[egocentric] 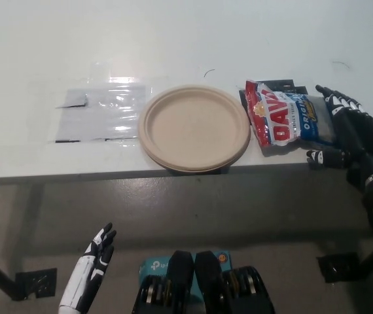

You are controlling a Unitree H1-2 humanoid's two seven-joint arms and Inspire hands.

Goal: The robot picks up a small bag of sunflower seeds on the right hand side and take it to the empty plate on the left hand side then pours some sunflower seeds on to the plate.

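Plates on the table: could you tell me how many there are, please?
1: the plate sits at the table's near edge, left of the seed bag. Nothing seems hidden.

"DAVID ORIGINAL" on seed bag (pixel 290 121)

Plate (pixel 194 127) – matt paper; seed bag (pixel 284 121) – glossy plastic.

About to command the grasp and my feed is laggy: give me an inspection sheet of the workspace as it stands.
Surface: white table, taped clear plastic sheet at left.
Job's things: seed bag flat at right; empty plate beside it, near the front edge.
Clutter: black flat object under and behind the seed bag.
Hands: right hand open at the bag's right end, not closed on it; left hand low, below the table.
Cables: nothing seen.
Surroundings: grey floor, table feet.
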